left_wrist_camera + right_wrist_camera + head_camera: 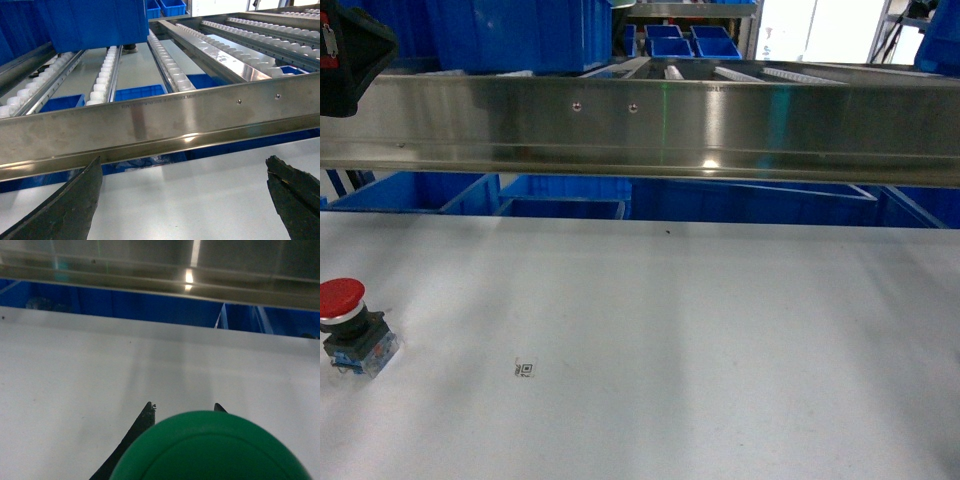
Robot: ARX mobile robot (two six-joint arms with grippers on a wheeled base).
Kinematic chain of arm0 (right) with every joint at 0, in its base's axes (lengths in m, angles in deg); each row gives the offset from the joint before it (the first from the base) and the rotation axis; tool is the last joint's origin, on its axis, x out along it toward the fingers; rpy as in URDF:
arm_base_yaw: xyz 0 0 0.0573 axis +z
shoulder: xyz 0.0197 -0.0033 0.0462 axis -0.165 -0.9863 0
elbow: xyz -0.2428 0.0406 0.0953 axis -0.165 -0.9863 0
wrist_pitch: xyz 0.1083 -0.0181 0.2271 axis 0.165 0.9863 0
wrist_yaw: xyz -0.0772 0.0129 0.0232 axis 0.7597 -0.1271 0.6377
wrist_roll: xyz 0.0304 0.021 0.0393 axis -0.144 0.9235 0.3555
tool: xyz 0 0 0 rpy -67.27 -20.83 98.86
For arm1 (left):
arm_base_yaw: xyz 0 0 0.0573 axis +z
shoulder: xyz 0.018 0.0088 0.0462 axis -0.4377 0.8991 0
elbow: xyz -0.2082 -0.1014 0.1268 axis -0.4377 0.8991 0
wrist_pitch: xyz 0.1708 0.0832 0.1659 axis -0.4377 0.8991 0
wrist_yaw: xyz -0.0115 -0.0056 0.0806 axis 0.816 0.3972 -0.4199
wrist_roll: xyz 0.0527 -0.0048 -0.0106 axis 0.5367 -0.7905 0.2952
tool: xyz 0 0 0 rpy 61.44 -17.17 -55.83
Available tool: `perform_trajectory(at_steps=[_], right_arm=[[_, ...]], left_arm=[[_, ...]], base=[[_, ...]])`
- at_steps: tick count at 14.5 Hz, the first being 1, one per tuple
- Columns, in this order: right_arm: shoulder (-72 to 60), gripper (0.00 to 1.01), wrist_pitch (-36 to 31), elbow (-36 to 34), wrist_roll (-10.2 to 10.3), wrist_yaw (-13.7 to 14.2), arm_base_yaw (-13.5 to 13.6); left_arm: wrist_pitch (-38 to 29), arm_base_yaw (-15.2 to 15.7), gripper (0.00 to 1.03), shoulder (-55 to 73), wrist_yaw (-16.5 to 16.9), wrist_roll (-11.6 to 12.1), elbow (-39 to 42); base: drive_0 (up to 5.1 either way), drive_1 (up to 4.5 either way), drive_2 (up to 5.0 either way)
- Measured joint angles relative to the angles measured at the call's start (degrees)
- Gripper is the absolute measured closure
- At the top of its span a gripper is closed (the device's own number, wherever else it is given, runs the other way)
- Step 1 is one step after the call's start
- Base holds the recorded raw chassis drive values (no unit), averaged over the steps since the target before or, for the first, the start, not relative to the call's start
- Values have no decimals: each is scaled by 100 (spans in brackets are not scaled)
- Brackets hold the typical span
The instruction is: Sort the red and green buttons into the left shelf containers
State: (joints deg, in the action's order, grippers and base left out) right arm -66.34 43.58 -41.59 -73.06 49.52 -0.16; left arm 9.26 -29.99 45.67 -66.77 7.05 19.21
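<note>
While red button [348,327] lies tabled, right gripper [182,410] clasps green button [212,447].

Red button [341,298]: red cap, black collar, dark blue-tinged body. Green button [212,447]: plain green cap, fills lower right-wrist view. Bins [520,35] blue. Rail [660,125] brushed silver w/ glare. Rollers [167,57] white. Table [700,340] pale grey, small black code mark [525,370]. Left gripper fingers [70,205] black.
</note>
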Motion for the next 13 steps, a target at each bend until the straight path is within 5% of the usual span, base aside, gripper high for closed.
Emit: perform_trajectory(at_steps=[2, 5, 9, 11, 13], right_arm=[[1296, 74, 214, -612, 22, -251, 4], [3058, 74, 656, -1353, -4, -273, 452], [5075, 74, 1624, -2024, 37, 4, 398], [5624, 74, 1716, -2264, 15, 470, 402], [5838, 74, 2028, -2400, -96, 511, 402]], left_arm=[[2, 0, 5, 0, 0, 0, 0], [4, 0, 5, 0, 0, 0, 0], [2, 0, 5, 0, 0, 0, 0], [2, 0, 5, 0, 0, 0, 0], [2, 0, 5, 0, 0, 0, 0]], base=[[0, 0, 0], [0, 0, 0], [0, 0, 0], [0, 0, 0], [0, 0, 0]])
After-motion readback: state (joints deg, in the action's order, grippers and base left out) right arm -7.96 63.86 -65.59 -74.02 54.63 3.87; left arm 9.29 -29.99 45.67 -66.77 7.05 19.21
